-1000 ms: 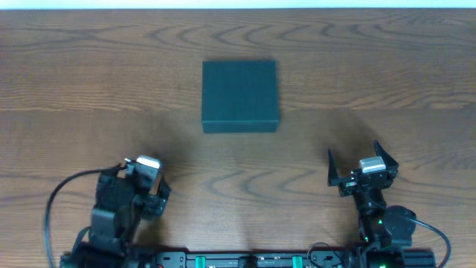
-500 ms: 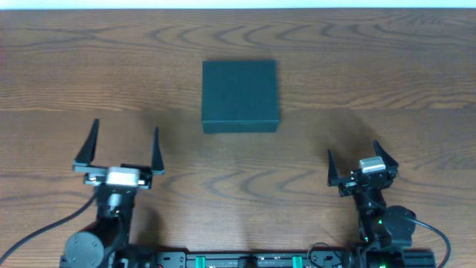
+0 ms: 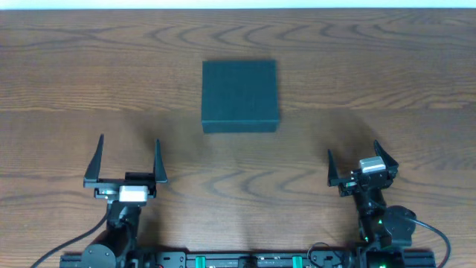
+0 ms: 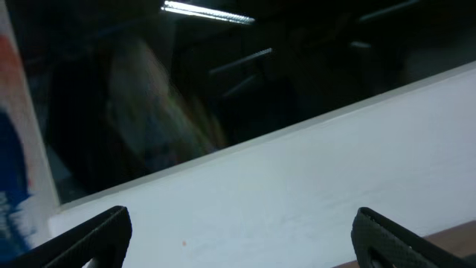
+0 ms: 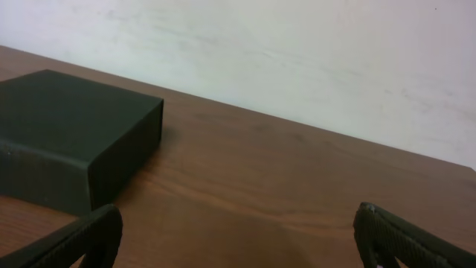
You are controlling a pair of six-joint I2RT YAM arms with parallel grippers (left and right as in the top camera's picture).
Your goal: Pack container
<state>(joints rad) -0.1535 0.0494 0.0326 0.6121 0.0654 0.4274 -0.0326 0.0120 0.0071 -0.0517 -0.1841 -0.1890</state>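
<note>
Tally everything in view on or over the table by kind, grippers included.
Boxes: 1, the dark teal box, closed.
Grippers: 2, the left gripper and the right gripper, both open and empty.
Total: 3

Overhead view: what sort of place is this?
Probably a robot test bench: wood-grain table, left gripper and right gripper at its near edge, plain white wall behind.
</note>
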